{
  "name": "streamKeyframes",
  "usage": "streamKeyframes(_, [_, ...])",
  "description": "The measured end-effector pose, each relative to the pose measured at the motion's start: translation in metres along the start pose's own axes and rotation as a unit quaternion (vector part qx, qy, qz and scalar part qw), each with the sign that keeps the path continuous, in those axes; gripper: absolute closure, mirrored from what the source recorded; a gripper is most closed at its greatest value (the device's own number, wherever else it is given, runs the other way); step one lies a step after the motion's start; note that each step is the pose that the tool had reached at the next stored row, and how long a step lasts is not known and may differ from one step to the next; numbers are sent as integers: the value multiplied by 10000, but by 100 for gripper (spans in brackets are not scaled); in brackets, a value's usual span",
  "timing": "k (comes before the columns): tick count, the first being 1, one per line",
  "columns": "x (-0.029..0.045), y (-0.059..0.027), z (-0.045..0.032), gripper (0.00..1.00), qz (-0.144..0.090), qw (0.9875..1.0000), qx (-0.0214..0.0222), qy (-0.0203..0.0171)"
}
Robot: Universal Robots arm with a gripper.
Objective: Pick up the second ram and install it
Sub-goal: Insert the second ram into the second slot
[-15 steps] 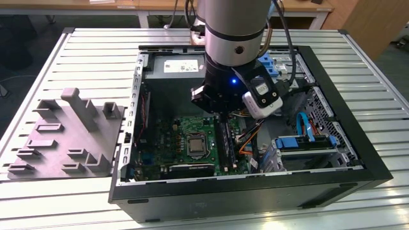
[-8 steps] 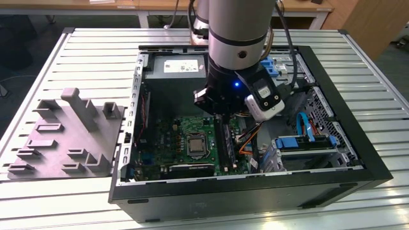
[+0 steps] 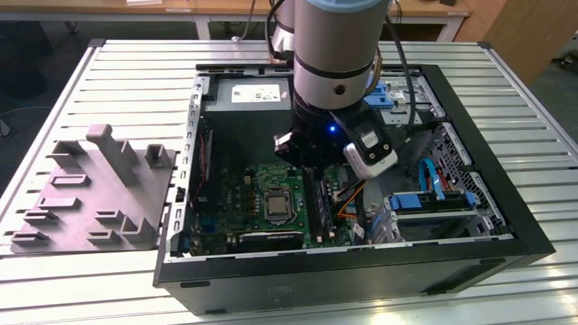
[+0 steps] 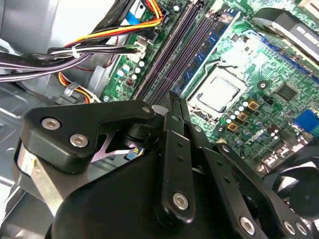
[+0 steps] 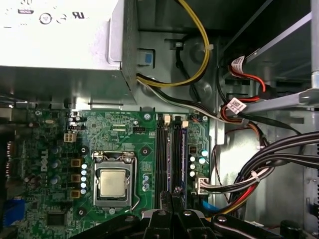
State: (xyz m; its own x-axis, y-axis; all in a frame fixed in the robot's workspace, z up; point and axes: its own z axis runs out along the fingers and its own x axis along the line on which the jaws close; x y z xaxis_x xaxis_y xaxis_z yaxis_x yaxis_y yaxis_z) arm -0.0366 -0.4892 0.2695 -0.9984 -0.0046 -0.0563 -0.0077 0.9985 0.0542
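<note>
Exterior view's left: grey tray (image 3: pixel 95 193) sat on the counter (image 3: pixel 505 81). Next along was the open PC case (image 3: pixel 343 277), w/ motherboard (image 3: pixel 243 196) and CPU (image 3: pixel 273 205) inside.

The gripper (image 5: pixel 172 193) hung low in the case, just over the memory sockets (image 5: pixel 163 154) beside the CPU. In the second wrist view the fingers (image 4: pixel 174 107) were pressed nearly together. Whether they pinched anything I couldn't tell, dark on dark. The second ram couldn't be told apart from fingers & sockets. My guess was that it sat edge-on at the tips or in a socket right under them.

Risks as I judged them:
- Stick off the socket line or tilted: could jam on the socket edge, bend, or seat at one end only.
- Notch the wrong way round: a downward push would stress the board.
- End clips not open: no proper seat.
- Thin grip: stick could slip or rotate under the push.
- Toward the exterior view's right, the cable bundle (image 5: pixel 279 149) ran near the wrist and could snag if the arm drifted that way.
</note>
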Motion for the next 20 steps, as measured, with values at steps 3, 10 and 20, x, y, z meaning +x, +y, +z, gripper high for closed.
streamKeyframes(3, [3,-2,45,88,0,10000,-4,-1])
streamKeyframes(10, [4,0,79,88,2,10000,-30,-1])
streamKeyframes(20, [-3,5,202,88,4,10000,-58,7])
